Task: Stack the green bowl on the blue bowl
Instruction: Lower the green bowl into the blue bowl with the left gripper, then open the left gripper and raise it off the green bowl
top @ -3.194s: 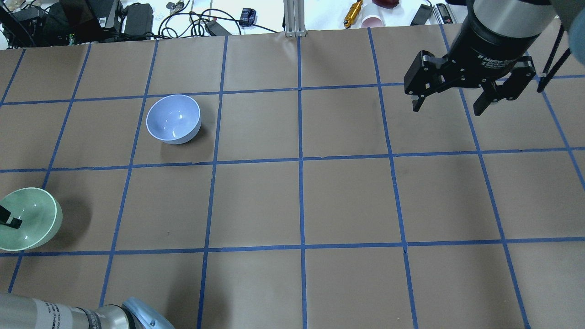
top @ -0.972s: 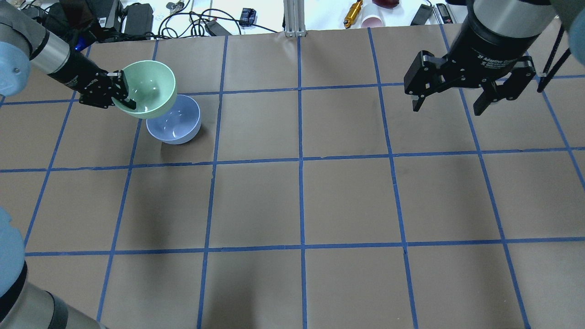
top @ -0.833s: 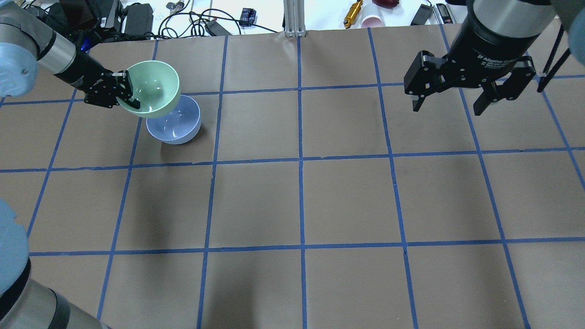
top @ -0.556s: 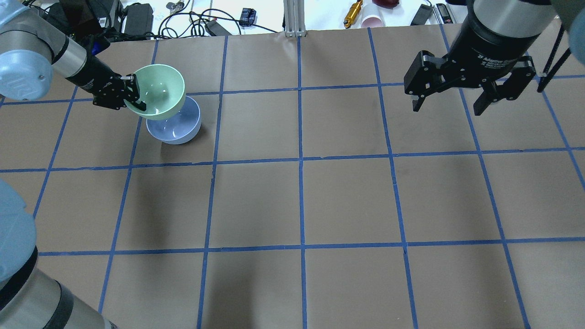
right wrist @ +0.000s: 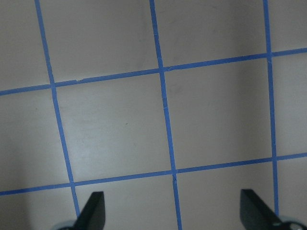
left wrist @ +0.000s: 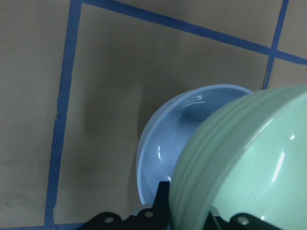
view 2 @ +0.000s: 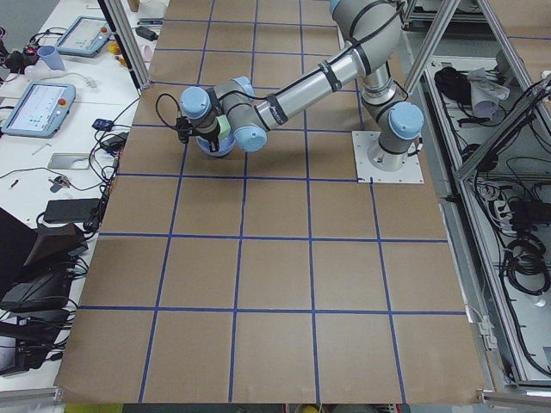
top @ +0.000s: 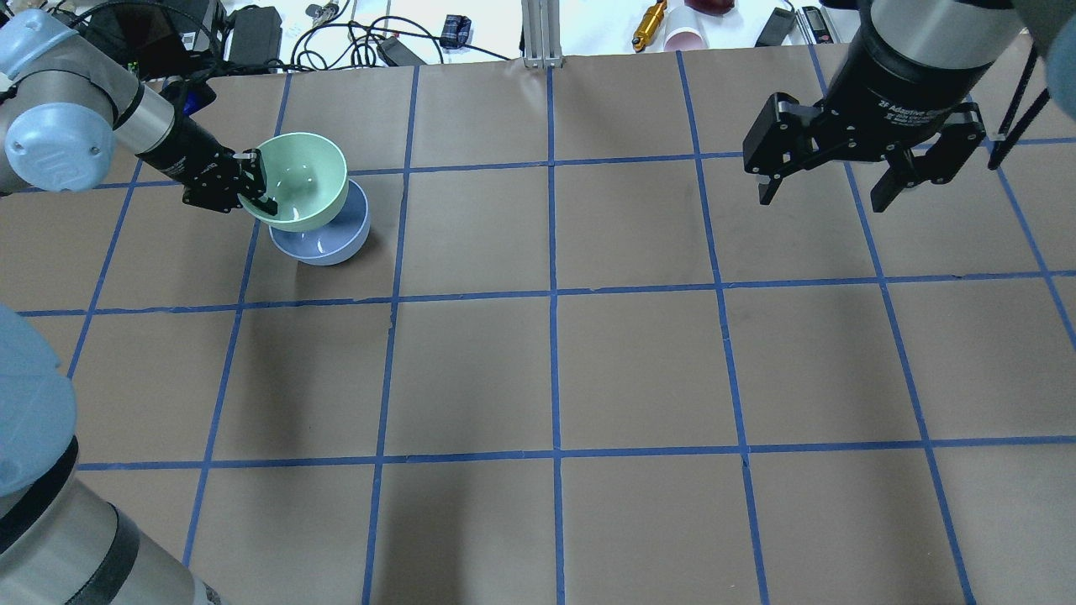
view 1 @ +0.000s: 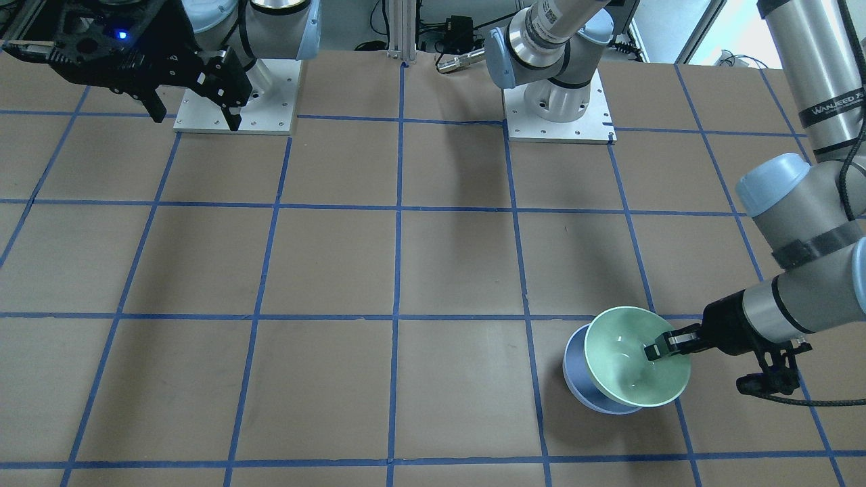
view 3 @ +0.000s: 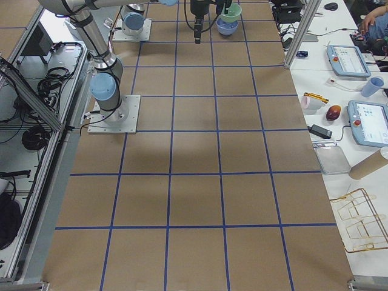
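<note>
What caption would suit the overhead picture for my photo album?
The left pincer holds the green bowl by its rim over the blue bowl while the right pincer hangs open.

Glossy green bowl (top: 303,181), mouth up, partly covers the upright blue bowl (top: 324,245) beneath it.

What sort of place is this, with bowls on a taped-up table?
Most likely a robotics research lab, not a kitchen. Robot arms are mounted on a table marked into squares with blue tape, and the side bench holds control tablets.
</note>
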`<control>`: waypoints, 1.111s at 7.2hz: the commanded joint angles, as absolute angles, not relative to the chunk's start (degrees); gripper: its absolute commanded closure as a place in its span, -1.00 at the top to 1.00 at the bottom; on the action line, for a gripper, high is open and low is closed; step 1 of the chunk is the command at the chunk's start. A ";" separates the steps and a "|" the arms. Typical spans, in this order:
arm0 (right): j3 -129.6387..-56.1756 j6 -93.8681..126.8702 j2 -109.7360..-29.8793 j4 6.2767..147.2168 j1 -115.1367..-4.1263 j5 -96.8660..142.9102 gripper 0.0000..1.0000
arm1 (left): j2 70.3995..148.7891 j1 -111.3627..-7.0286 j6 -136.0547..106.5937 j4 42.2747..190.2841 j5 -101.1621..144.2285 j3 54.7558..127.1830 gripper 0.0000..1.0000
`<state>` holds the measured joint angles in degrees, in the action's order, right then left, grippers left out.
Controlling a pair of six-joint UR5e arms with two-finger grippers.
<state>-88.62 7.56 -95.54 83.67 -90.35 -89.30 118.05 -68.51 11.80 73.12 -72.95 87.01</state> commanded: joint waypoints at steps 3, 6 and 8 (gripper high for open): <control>-88.59 7.56 -95.54 83.58 -90.35 -89.30 1.00 | 118.04 -69.43 11.52 72.86 -76.11 87.45 0.49; -88.68 7.56 -95.54 83.58 -90.35 -89.30 1.00 | 115.77 -71.18 10.90 73.65 -77.25 86.49 0.68; -88.68 7.56 -95.54 83.67 -90.35 -89.30 1.00 | 111.91 -78.19 9.85 76.01 -84.52 84.12 0.82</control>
